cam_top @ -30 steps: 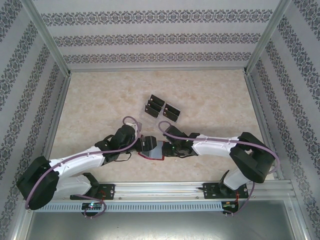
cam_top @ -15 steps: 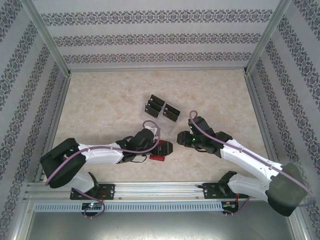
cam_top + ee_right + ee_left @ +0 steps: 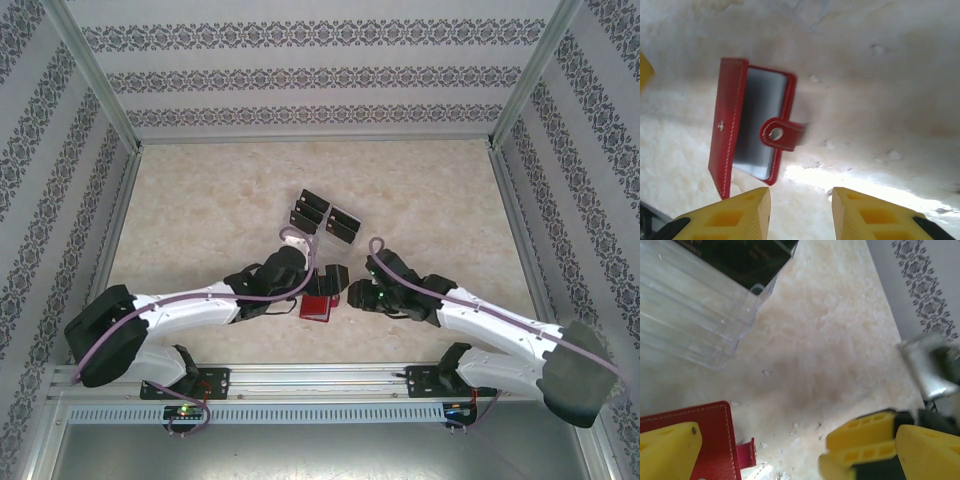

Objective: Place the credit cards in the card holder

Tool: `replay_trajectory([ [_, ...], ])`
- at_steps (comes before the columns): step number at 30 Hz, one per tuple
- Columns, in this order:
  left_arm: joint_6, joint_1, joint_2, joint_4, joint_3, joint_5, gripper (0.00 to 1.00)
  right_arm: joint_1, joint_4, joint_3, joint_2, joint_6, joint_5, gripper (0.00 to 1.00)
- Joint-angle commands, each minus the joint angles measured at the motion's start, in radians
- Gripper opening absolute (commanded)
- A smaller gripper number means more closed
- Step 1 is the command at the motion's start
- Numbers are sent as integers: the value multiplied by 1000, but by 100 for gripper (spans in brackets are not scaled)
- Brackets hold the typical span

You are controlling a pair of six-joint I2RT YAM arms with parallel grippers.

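Presently: card holder (image 3: 319, 306) half-open on the tabletop toward its near edge, between left gripper (image 3: 765, 440), gaping wide, and right gripper (image 3: 800, 200), partly open, both empty. Credit cards (image 3: 345, 223) racked in clear tray (image 3: 700, 320) nearer centre. Risk: flap springing shut, if left unsteadied. Versus one second back: right arm withdrawn rightward.

The card holder (image 3: 752, 135), left of middle in the right wrist view, looks like red leather. It is smooth and a little shiny, with pale stitches along the edge. Its inside is grey and smooth. Its tab (image 3: 782, 134) has a round snap that looks like metal. The table (image 3: 880, 75) looks like pale stone, smooth, with a bright shiny patch low down. The tray (image 3: 700, 325), upper left in the left wrist view, is clear glossy plastic. The right gripper (image 3: 800, 202) has fingers (image 3: 735, 217) of dull yellow plastic.
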Motion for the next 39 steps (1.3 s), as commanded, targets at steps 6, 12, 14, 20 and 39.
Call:
replay_trajectory([
  [6, 39, 115, -90, -280, 52, -88, 100, 133, 104, 92, 109, 67, 46, 33],
  [12, 119, 241, -71, -477, 91, -87, 100, 176, 155, 125, 202, 77, 41, 29],
  [14, 161, 253, -54, -520, 102, -97, 100, 185, 167, 129, 230, 79, 38, 27],
  [20, 273, 253, 13, -615, 147, -107, 100, 190, 199, 111, 313, 86, 50, 22],
  [39, 370, 182, 203, -563, 225, -64, 100, 183, 271, 84, 433, 85, 40, 19],
])
